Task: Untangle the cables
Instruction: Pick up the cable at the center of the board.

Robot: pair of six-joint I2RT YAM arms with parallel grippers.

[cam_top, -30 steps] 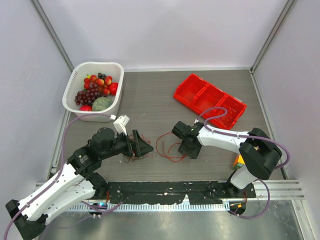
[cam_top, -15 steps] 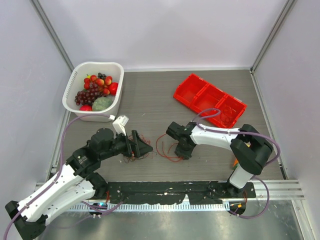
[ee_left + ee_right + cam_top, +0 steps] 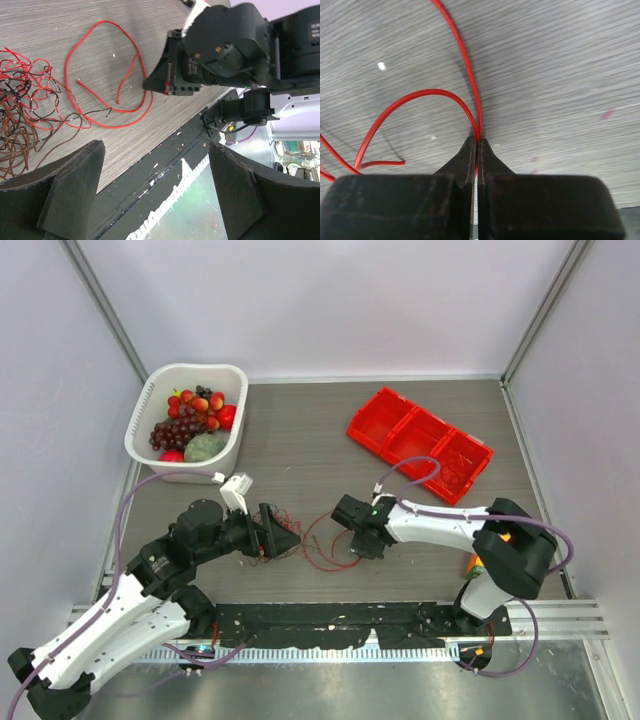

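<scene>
Right gripper (image 3: 476,142), jaws together, clamps a red strand (image 3: 465,65) drawn out from the cables (image 3: 22,107), heaped on the table (image 3: 300,440) beside the left gripper (image 3: 156,147), jaws apart. Advisable: left pins the heap; right pulls slowly, low, rightward.

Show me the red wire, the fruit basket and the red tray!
red wire (image 3: 467,65): right wrist view, middle of the straight strand.
fruit basket (image 3: 241,415): top view, its right wall.
red tray (image 3: 382,422): top view, left compartment's floor.
</scene>
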